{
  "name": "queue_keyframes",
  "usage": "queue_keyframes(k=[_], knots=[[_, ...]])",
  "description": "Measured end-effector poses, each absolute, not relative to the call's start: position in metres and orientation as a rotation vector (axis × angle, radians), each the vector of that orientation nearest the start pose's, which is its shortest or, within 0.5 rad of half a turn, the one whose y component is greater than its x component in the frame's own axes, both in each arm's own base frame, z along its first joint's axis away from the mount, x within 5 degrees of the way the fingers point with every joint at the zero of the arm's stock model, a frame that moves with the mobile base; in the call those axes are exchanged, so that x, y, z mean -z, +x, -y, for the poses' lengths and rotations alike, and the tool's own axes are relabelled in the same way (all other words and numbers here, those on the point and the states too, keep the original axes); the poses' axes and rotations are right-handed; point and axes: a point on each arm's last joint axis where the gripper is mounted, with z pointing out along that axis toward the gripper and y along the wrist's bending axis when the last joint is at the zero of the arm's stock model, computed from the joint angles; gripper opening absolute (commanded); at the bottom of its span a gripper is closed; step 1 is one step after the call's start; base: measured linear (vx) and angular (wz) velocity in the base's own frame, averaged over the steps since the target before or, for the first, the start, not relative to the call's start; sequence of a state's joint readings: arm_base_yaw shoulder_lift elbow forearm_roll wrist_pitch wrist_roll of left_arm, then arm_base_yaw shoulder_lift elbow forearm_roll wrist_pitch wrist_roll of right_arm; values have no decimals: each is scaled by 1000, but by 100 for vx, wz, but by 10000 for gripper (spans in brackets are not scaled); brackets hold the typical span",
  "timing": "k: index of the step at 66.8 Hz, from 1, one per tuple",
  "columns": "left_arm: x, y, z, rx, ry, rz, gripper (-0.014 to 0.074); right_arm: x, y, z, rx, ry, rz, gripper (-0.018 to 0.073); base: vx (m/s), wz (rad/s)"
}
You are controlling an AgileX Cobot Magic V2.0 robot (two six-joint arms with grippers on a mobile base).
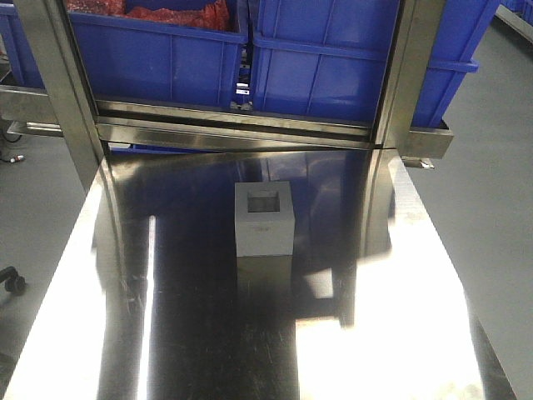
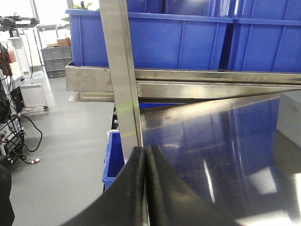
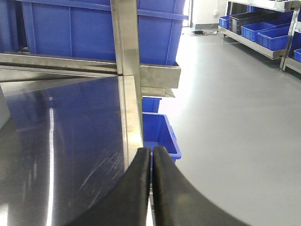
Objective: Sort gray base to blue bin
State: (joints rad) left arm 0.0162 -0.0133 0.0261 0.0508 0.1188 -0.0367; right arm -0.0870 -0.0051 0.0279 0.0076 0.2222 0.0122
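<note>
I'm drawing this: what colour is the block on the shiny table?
The gray base is light gray, clearest in the front-facing view.

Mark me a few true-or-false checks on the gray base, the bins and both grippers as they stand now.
1. The gray base stands on the steel table with its recessed pocket facing up. True.
2. The left gripper is shut on the gray base. False: its fingers are closed on nothing, and the base stands apart at the right edge of the left wrist view.
3. The right gripper is shut and empty. True.
4. The gray base already lies in a bin. False: it is on the table, in front of the blue bins on the shelf.
5. The left blue bin holds red material. True.
</note>
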Motion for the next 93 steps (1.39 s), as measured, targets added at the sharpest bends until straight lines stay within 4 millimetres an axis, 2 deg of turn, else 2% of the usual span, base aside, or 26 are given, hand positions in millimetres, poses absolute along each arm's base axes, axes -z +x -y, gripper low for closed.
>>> queue_keyframes(k=[35, 42, 51, 60, 69, 76, 80, 86, 93], knots=[[-198, 56, -1, -28, -6, -1591, -6, -184, 56, 5, 48, 91, -1726, -5, 0, 0], [-216, 53, -2, -29, -8, -1567, -6, -184, 56, 5, 48, 91, -1726, -5, 0, 0], [-263, 50, -2, -35, -11, -1590, -6, -184, 56, 5, 48, 91, -1726, -5, 0, 0], [-296, 69, -3, -41, -14, -1746, -6, -184, 56, 5, 48, 91, -1726, -5, 0, 0], [-309, 95, -4, -44, -15, -1887, -6, -184, 56, 5, 48, 91, -1726, -5, 0, 0], [-312, 107, -4, -44, -14, -1926, 0, -184, 56, 5, 48, 91, -1726, -5, 0, 0], [-312, 109, -4, -44, -14, -1931, 20, -184, 56, 5, 48, 91, -1726, -5, 0, 0], [-312, 109, -4, -44, -14, -1929, 102, -184, 56, 5, 48, 91, -1726, -5, 0, 0], [-312, 110, -4, -44, -14, -1926, 284, -184, 56, 5, 48, 91, -1726, -5, 0, 0]])
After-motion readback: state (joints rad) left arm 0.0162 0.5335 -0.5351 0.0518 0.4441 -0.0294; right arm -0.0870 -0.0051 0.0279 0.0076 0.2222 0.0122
